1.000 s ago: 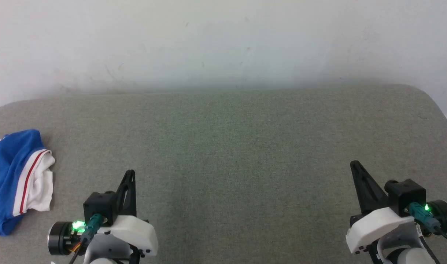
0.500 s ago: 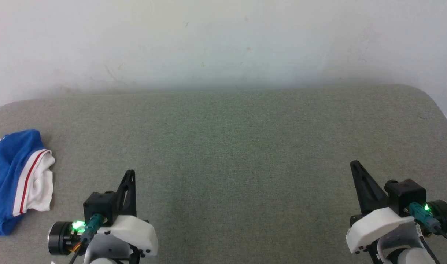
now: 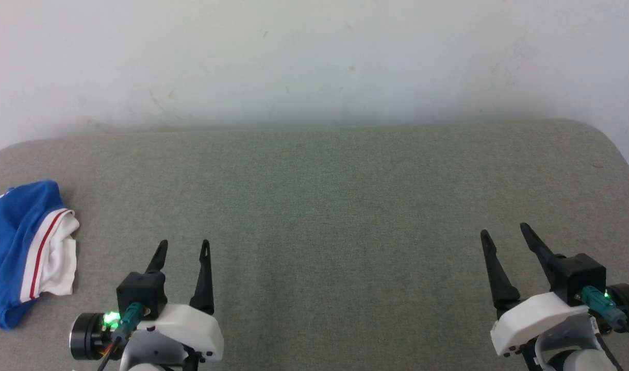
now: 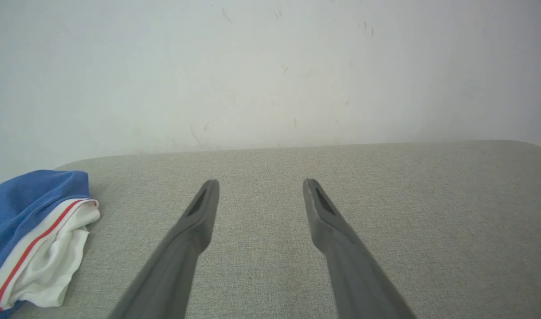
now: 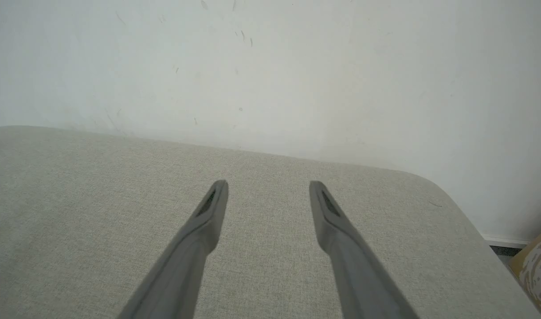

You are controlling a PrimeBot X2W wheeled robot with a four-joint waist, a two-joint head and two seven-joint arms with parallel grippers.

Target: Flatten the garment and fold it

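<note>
Since the earlier frame, the fingers of both grippers have been parted; a second ago each pair was pressed together. Nothing else has been shifted.

The left gripper is held with its jaws spread wide and nothing between them, and the right gripper likewise; both are poised well above the grey upholstered surface, fingers pointed towards twelve o'clock in the head view.

The garment is found crumpled at the far left of that surface, at about nine o'clock from the left gripper and well apart from it. It is cut off by the frame edge, so its full extent cannot be told. The heap's long axis is judged to run roughly from twelve to six o'clock, with the white, red-striped sleeve band turned towards three o'clock, that is, towards the left gripper. The left arm is clearly the nearer; the right would have to be carried across the whole surface.

No obstacle is seen between gripper and cloth. A pale wall is set behind at twelve o'clock, and a yellowish patterned object, not identifiable, lies beyond the right end.
</note>
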